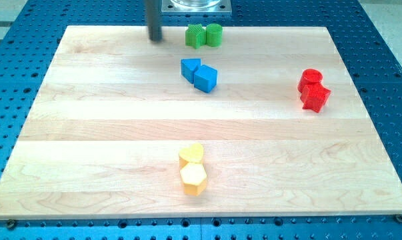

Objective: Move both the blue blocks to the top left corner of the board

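While blocks pair off, two blue blocks [199,74] sit below my tip [155,39].

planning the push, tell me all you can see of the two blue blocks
The blue blocks are two small, matte, solid-looking pieces pressed side to side: a triangular blue block on the view's left and a blue cube on the right. They lie flat on the wooden board, top centre, below the green blocks. My tip stands apart, up-left.

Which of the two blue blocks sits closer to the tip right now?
The blue triangular block, the one toward the view's left. It touches the blue cube, which lies farther right and lower, away from my tip.
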{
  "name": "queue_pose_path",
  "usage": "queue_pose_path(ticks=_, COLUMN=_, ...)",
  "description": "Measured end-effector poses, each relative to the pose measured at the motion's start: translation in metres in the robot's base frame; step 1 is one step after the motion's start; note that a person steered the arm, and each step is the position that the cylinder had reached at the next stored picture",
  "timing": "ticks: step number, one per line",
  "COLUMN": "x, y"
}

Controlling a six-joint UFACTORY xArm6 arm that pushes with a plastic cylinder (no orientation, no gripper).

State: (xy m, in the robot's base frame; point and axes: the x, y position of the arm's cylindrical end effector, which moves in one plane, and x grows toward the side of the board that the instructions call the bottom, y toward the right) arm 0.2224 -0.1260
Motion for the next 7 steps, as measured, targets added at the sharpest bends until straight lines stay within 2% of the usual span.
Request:
queue_pose_path(ticks=1, x=-0.005, y=-0.052)
queue_pose_path(ticks=6, x=-0.014, y=-0.047)
queue_pose_path(ticks=7, x=0.013, y=-0.029)
